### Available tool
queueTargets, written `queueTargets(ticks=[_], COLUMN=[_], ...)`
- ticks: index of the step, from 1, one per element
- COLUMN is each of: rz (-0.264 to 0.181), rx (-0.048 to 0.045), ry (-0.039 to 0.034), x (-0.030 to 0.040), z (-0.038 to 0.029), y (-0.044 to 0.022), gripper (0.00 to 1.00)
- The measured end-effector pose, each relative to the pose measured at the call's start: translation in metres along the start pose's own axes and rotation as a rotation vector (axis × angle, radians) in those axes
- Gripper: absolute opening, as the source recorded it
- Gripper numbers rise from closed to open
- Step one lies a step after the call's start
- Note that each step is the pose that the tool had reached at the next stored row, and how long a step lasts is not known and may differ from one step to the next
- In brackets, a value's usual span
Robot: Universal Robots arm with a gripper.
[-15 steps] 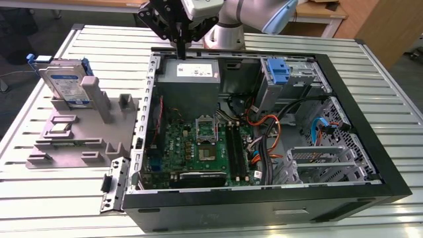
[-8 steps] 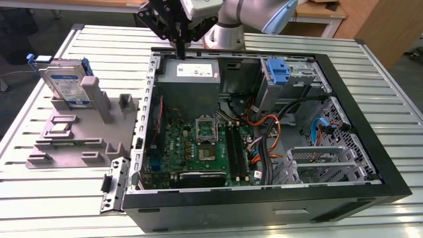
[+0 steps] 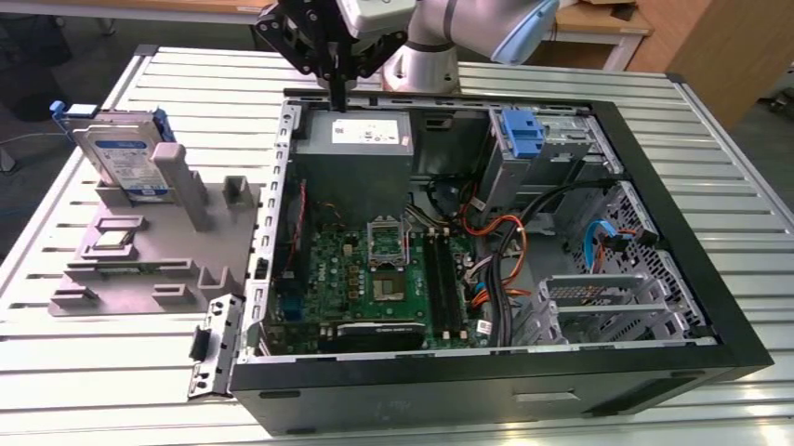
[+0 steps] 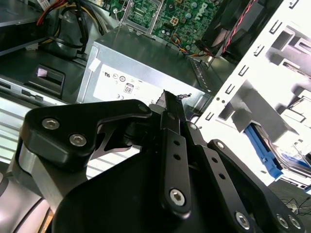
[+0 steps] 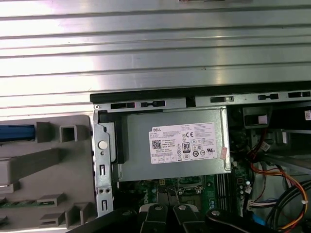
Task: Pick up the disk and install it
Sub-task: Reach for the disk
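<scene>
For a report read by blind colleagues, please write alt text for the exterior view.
A robot arm's gripper, shut and empty, hangs above the grey metal box inside an open computer case on a slatted metal table. At the exterior view's left, the disk stands on edge in a grey holder, untouched.

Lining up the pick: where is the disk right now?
In the exterior view the disk stands on edge in the grey holder on the table, at the exterior view's left, outside the open computer case.
</scene>
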State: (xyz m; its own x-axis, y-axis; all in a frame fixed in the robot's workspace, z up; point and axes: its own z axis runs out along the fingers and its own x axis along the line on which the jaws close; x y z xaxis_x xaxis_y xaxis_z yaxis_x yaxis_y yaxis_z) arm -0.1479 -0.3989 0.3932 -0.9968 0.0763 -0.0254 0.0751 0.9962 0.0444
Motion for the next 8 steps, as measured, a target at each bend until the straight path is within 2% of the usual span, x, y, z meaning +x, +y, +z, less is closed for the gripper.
queueTargets(ticks=[8], rz=[0.000], rx=[0.0000], ry=[0.0000], x=[0.0014], z=[-0.0001], y=[-0.0001], gripper=[0.10])
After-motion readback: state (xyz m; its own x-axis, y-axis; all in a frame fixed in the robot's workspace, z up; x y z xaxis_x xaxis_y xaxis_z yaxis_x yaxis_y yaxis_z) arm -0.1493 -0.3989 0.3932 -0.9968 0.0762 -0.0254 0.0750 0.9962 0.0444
